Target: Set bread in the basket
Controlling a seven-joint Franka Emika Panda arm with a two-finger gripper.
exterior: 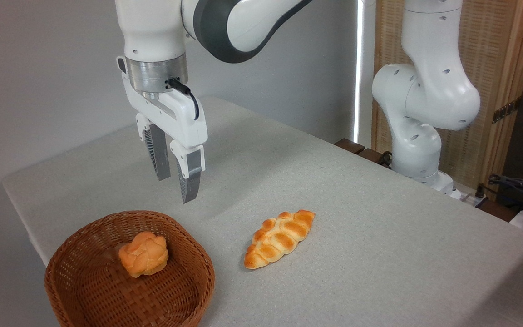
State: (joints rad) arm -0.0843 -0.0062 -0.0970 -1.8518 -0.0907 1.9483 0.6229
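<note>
Wicker basket (130, 272) sits at the near left corner of the counter (379, 236), a small knotted bun (143, 253) already inside. Above its far rim hang the fingers (177, 175), wide apart and holding nothing. Rightward, clear of the basket, the braided loaf (278, 238) lies flat, long axis slanting from near-left to far-right. I'd say the fingers must travel right and forward, then straddle its narrow width.

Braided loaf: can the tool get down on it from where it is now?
Probably yes. The tool hangs open and empty above the table, up and left of the braided loaf. The loaf lies alone on bare cloth, apart from the basket, nothing over it.
</note>
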